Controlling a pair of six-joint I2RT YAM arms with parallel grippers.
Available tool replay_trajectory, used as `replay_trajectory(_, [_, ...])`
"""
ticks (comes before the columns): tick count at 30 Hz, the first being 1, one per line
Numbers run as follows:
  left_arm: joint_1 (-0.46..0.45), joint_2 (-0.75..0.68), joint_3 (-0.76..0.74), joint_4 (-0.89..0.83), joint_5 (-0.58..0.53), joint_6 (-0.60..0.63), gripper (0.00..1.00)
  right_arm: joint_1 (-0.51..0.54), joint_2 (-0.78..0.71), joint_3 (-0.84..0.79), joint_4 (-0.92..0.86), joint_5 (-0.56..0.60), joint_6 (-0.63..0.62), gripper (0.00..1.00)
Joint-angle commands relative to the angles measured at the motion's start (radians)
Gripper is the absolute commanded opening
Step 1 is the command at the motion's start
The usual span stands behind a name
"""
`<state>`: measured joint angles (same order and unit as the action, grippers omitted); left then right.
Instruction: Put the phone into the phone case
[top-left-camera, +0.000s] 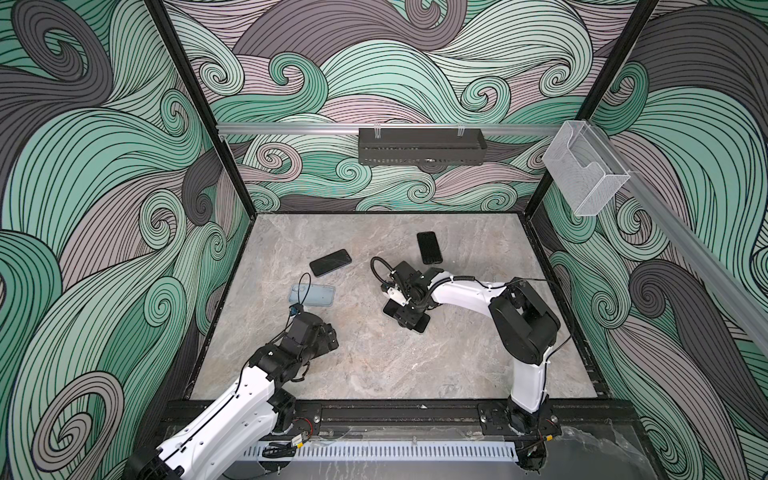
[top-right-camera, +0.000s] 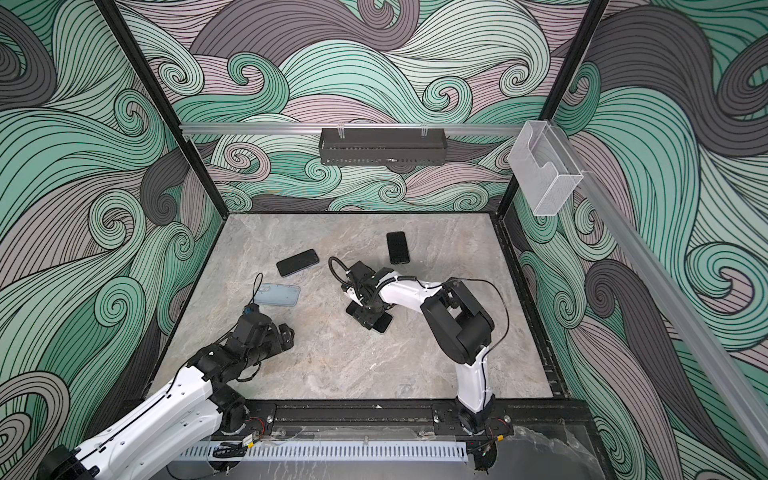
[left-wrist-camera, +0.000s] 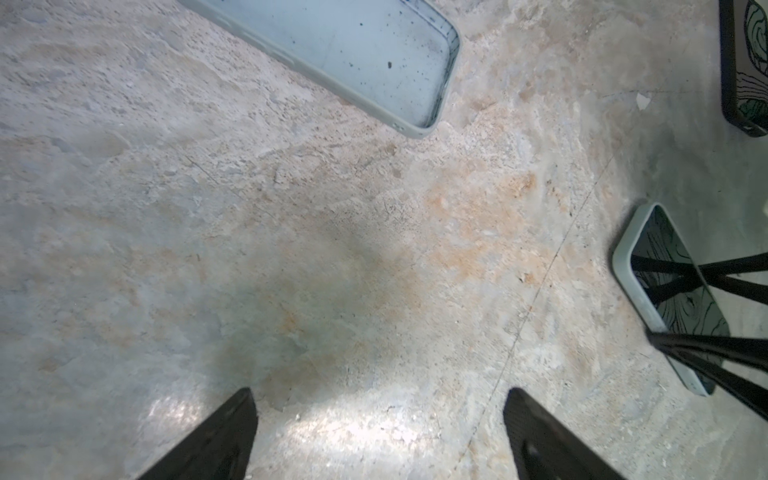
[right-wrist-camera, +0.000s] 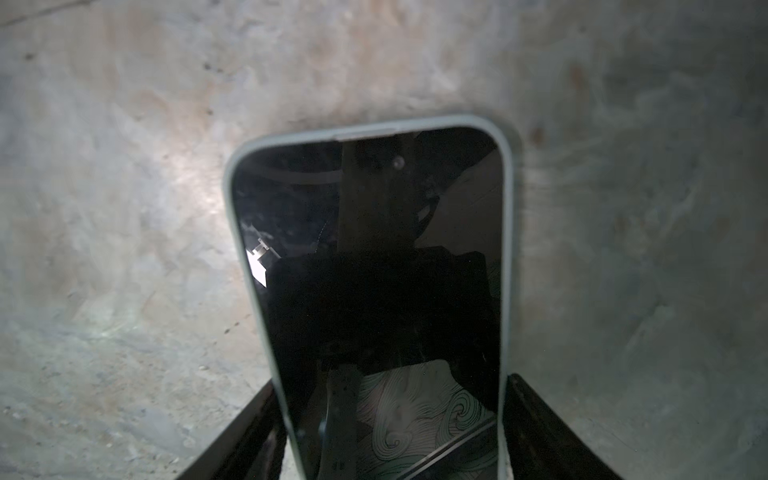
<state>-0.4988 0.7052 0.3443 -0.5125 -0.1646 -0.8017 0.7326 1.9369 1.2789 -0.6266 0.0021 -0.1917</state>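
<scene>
A black phone seated in a pale green phone case (right-wrist-camera: 374, 249) lies flat on the table, seen in both top views (top-left-camera: 420, 325) (top-right-camera: 384, 325). My right gripper (right-wrist-camera: 392, 382) (top-left-camera: 405, 318) points down over it, its fingers pressed against the case's two long edges. An empty pale blue phone case (top-left-camera: 311, 295) (top-right-camera: 277, 293) (left-wrist-camera: 374, 54) lies open side up at the left. My left gripper (left-wrist-camera: 379, 399) (top-left-camera: 328, 332) hovers open over bare table just in front of that empty case, holding nothing.
Two bare black phones lie on the marble table (top-left-camera: 374, 365): one (top-left-camera: 330, 262) behind the empty case, one (top-left-camera: 429, 247) further back right. A black shelf (top-left-camera: 422, 145) hangs on the back wall and a clear bin (top-left-camera: 586, 174) on the right rail.
</scene>
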Motion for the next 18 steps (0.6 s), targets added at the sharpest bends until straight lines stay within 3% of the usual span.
replay_trajectory(1, [0.008,0.012,0.044,0.002,0.011,0.025,0.95,-0.051,-0.042,0.012,-0.009,0.014,0.092,0.32])
replay_trajectory(13, [0.011,0.078,0.09,0.016,0.039,0.065,0.95,-0.205,-0.101,0.063,0.036,0.142,0.193,0.26])
replay_trajectory(18, [0.011,0.07,0.096,0.002,0.052,0.085,0.95,-0.289,-0.075,0.119,0.045,0.122,0.222,0.25])
